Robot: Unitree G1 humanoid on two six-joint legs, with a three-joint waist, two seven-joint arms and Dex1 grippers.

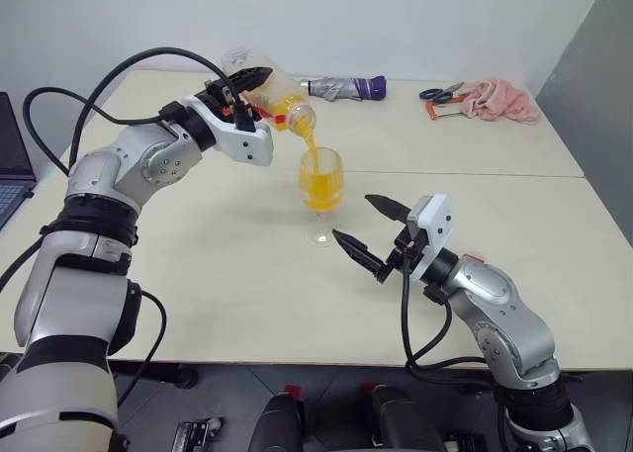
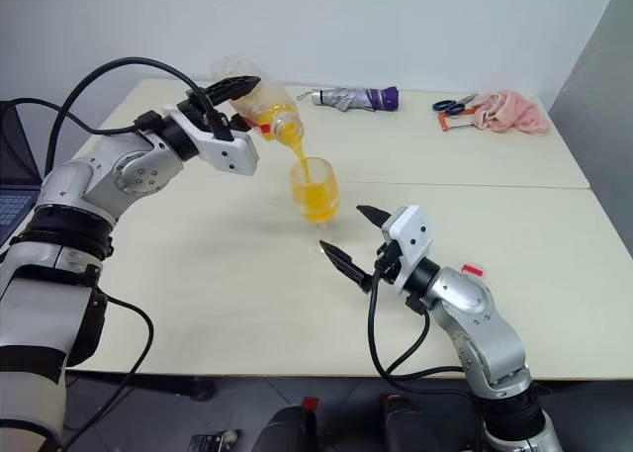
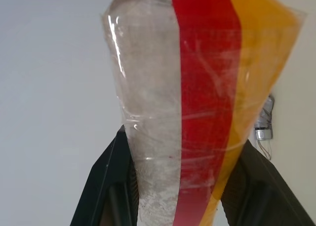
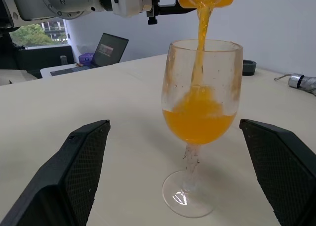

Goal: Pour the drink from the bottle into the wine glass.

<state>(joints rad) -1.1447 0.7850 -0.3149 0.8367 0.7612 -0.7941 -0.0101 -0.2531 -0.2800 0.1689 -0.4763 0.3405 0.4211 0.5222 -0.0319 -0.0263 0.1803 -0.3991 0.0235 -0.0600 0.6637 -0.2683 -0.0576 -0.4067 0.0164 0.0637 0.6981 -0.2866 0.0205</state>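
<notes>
Item: bottle (image 1: 272,98), clamped in the left tool (image 1: 245,88), tipped mouth-down above the wine glass (image 1: 321,190) standing mid-table (image 1: 218,274). The drink (image 4: 201,43) streams into the bowl, roughly half full, though froth blurs the level. Right tool (image 1: 371,229): jaws wide, empty, just beside the stem. Advice: hold the tilt steady, mouth centred over the rim; level off before overflow.

Bright even indoor light, soft faint shadows, sharp focus, slight glare.
</notes>
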